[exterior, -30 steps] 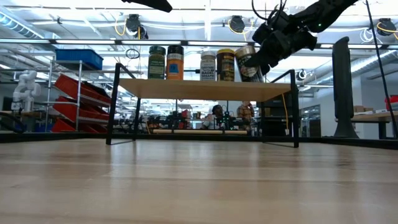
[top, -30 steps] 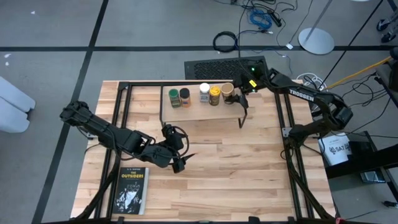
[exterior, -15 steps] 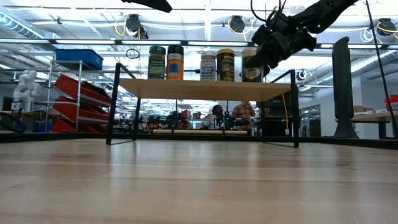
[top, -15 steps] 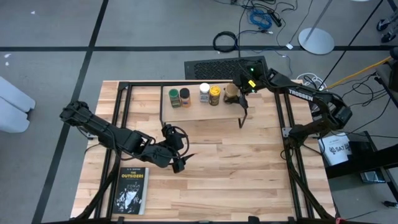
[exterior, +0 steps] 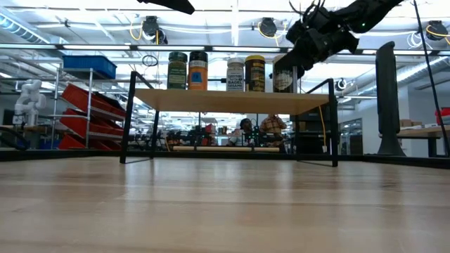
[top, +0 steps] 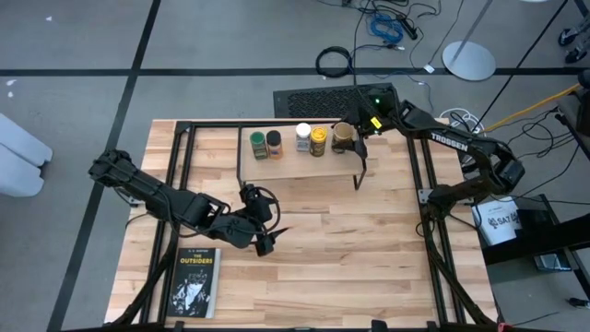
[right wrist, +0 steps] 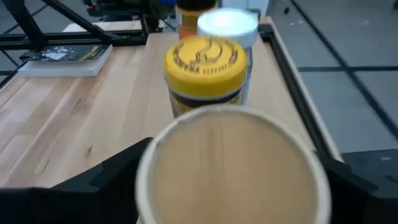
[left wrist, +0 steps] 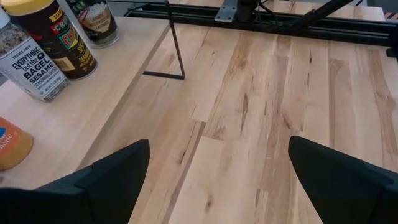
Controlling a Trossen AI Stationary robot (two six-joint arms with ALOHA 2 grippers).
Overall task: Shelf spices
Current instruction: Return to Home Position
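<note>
The right claw [right wrist: 231,186], spread, is still around the upright tan-lidded jar [exterior: 283,79] on the shelf [exterior: 225,100]; its retreat looks straight up.

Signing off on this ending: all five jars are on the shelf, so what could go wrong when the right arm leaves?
1. The open right gripper is still around the tan-lid jar, fingers either side; a sideways exit could clip it.
2. That jar stands at the shelf's end, so a knock might tip it off or into the yellow-lid jar close beside.
The left gripper waits open near the book.
</note>
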